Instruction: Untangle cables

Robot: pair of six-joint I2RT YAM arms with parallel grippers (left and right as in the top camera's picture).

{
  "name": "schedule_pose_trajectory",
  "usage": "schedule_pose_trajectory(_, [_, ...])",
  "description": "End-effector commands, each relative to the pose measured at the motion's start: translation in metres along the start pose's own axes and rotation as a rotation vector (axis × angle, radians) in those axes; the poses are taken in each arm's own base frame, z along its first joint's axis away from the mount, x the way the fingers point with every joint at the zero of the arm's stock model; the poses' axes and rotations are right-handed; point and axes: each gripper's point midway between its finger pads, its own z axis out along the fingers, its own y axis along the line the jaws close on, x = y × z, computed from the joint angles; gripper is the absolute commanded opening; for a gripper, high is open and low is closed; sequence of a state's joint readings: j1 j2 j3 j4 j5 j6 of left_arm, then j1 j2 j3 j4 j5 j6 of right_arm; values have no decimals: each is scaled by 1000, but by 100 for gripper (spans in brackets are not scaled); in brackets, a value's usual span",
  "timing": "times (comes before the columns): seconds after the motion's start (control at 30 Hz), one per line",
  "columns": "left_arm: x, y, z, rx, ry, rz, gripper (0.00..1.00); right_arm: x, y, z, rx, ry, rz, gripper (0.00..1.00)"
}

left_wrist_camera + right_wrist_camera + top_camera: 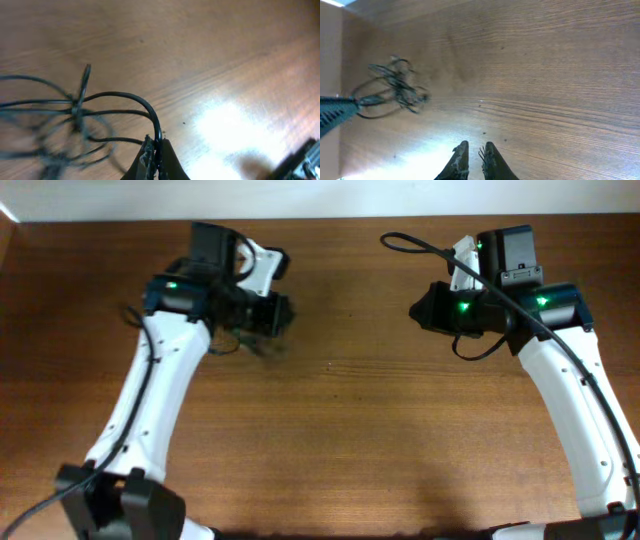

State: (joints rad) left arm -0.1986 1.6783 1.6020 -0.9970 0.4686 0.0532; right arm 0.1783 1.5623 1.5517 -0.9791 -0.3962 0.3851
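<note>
The wooden surface point(340, 430) carries little besides the two white arms. The left arm point(160, 380) reaches up toward 10 o'clock of the overhead view, and the right arm point(570, 380) reaches toward 2 o'clock. The left hand point(155, 156) is clamped on one black strand. The right hand point(474, 156) has its fingers drawn almost together on nothing and sits well apart from the work. The cables point(395, 90) are a small loose knot under and just beside the left hand, at about 10 o'clock from the middle of the surface. From the right wrist they show far off at 10 o'clock, with the left hand's dark tip meeting them from 9 o'clock. The step in hand looks like the first pull: one strand is caught and the knot is not yet opened. In the left wrist view the bundle's long axis runs from 9 o'clock to 3 o'clock. The gripped strand point(131, 97) arches over from the knot and comes down into the fingers at 6 o'clock. A short stub with what may be a plug point(86, 75) points toward 12 o'clock, though blur keeps its end uncertain. The next move probably calls for the right hand to cross over, open, and pin or take a second strand. The two hands can then draw apart along that axis without dragging the whole knot.
</note>
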Motion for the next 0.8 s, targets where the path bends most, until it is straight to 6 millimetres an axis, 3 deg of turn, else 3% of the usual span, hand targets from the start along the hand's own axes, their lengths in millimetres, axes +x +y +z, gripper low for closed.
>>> schedule_pose_trajectory(0.0, [-16, -36, 12, 196, -48, 49, 0, -3, 0, -9, 25, -26, -18, 37])
schedule_pose_trajectory(0.07, [-42, -72, -17, 429, -136, 43, 0, -2, 0, -9, 26, -24, -19, 40])
schedule_pose_trajectory(0.1, [-45, -75, -22, 452, -150, 52, 0, -2, 0, -9, 26, -25, -20, 40])
schedule_pose_trajectory(0.17, [-29, -15, 6, 83, -61, -88, 0, -5, -5, -10, 37, -33, -12, 45])
schedule_pose_trajectory(0.27, [-13, -33, 18, 152, 18, -113, 0, -7, -7, -11, 39, -37, -6, 49])
schedule_pose_trajectory(0.4, [-18, -73, 9, 381, 12, -93, 0, 8, 11, 22, 4, 48, -45, 50])
schedule_pose_trajectory(0.5, [-26, -80, 0, 465, -18, -97, 0, 14, 29, 48, -27, 78, -41, 50])
schedule_pose_trajectory(0.63, [-35, -77, -10, 519, -48, -131, 0, 24, 32, 82, -28, 143, -9, 49])
schedule_pose_trajectory(0.77, [-44, -83, -24, 620, -88, -115, 0, 28, 35, 99, -34, 161, -7, 49])
